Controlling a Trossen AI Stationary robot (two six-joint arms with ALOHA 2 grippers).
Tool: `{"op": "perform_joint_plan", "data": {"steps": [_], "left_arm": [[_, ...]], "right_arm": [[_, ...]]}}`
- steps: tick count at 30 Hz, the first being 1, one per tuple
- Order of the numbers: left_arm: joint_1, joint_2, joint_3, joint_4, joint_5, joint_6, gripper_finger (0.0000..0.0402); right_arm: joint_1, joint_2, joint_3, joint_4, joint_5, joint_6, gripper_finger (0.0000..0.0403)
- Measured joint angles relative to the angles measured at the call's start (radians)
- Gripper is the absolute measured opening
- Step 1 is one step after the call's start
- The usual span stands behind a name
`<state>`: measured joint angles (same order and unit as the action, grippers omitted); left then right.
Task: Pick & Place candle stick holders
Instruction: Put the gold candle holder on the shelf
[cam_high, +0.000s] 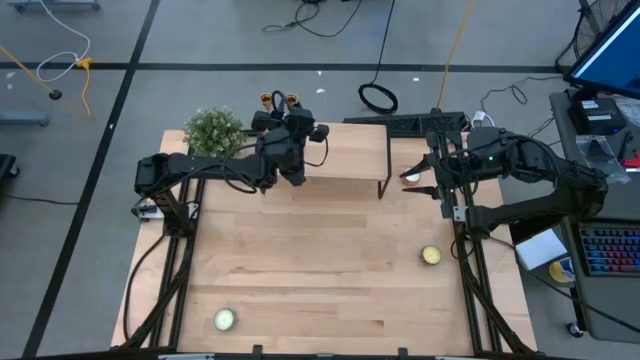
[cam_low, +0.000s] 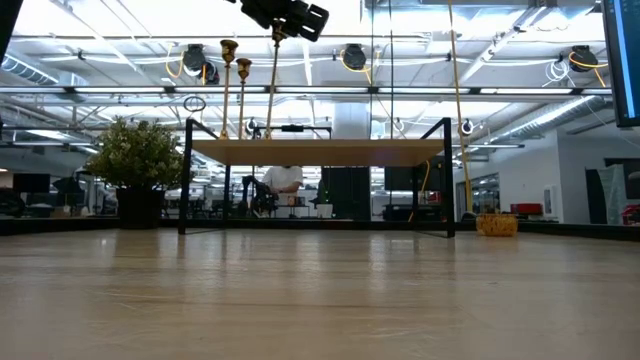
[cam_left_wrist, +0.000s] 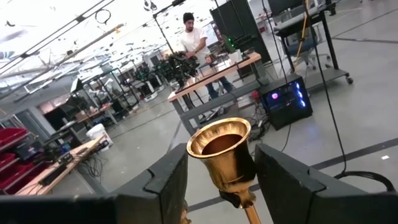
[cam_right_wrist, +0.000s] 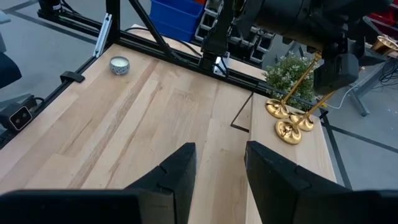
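Observation:
Three gold candle stick holders stand close together at the far left end of a raised wooden shelf, their round bases on its top. Two of them stand free on their bases. My left gripper is up at the top of the third and shut on it. My right gripper hangs open with nothing between its fingers, off the shelf's right end. My left gripper pinches the candle stick holder's top cup between its two fingers, one on each side of the cup. The fingers lie level and come from the table's near side. The stem runs down almost upright, and its lower end reaches the shelf top.
A small green plant stands just left of the shelf. Three short candles lie on the table, one by the shelf's right end, one near the right edge and one at the near left. The wide wooden table top in front of the shelf is bare but for two of the candles.

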<state>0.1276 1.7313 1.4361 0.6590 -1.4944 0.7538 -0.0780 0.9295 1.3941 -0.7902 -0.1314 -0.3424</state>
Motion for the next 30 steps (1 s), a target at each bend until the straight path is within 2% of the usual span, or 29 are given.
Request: {"op": "perform_joint_plan", "data": {"steps": [30], "left_arm": [[0.001,-0.001,0.0,-0.004,0.0,0.001,0.0184]], "right_arm": [[0.0,0.0,0.0,-0.011,0.0,-0.001,0.013]]}}
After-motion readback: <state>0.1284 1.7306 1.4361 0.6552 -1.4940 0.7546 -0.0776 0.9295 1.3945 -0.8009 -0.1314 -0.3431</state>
